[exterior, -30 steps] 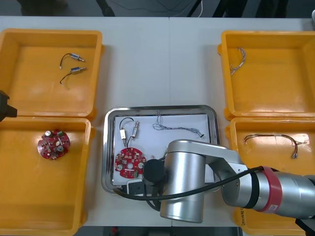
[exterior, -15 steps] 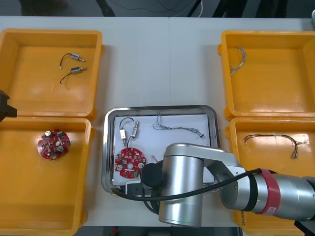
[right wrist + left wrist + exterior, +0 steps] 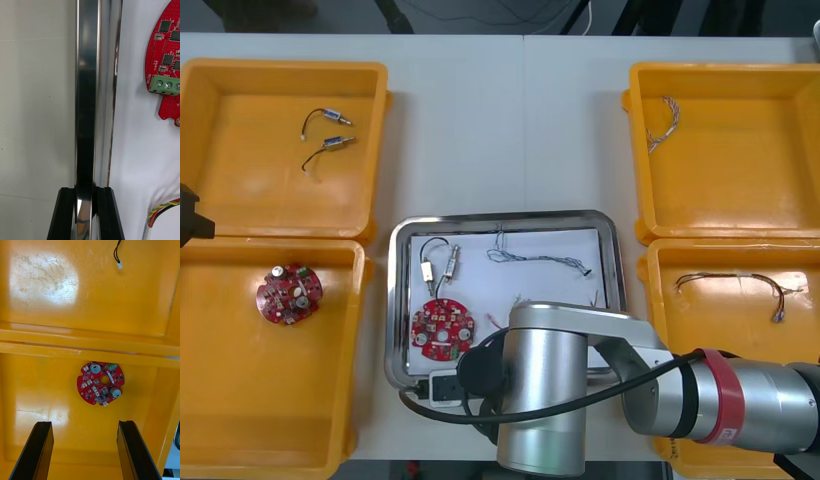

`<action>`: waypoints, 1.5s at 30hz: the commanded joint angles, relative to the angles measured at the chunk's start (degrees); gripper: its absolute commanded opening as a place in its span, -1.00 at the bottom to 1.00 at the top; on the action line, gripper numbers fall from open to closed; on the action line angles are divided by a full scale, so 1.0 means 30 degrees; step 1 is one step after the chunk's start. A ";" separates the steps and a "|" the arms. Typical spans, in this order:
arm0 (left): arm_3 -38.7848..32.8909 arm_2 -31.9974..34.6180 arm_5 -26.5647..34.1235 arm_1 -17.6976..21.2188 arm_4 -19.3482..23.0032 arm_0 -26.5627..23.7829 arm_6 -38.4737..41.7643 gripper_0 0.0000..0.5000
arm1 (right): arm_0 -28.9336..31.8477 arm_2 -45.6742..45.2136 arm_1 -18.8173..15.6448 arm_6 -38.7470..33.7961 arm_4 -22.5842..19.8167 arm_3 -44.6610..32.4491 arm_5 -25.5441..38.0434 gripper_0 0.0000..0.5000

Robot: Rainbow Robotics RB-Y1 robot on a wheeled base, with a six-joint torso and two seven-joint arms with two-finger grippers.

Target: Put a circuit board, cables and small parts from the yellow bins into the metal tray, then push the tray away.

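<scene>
Yellow bins (image 3: 285, 70) noted two to each side of a light counter (image 3: 510, 130); dark floor and loose black leads beyond its far edge. Found a metal tray (image 3: 560, 219), white inside, between the two near bins. Logged inside it: a red circuit board (image 3: 443, 331) at near left, two small metal parts (image 3: 452, 264) on black leads at far left, a thin twisted cable (image 3: 530, 260) along the far side, a red and yellow cable (image 3: 165, 210) towards the middle.

Against the view of one second ago: tray and contents sitting slightly farther from the near edge and a touch to the left; right arm (image 3: 545, 400) lower over the near rim. Bins and their contents unchanged.

Found the right jaws clamped on the tray's near rim, black fingers (image 3: 65, 213) parted only by the rim's width, the shiny rim between them. Board in the tray just far of that grip, not touching it.

Found the left jaws apart over the near left bin. Second circuit board (image 3: 101, 383) flat on that bin's floor, ahead of and between the two fingers, untouched.
</scene>
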 commanded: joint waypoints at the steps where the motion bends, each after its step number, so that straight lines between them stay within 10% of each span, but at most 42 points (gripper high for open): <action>1: -0.0510 0.0615 0.0113 0.0548 0.0093 0.0425 -0.2208 1.00 | 0.0171 0.0443 0.0371 -0.0615 0.0135 -0.0459 0.0014 -0.67; 45: -0.0510 0.0615 0.0113 0.0548 0.0093 0.0425 -0.2208 1.00 | -0.3901 0.0062 -0.1651 -0.1640 0.0662 0.0508 -0.1597 -0.85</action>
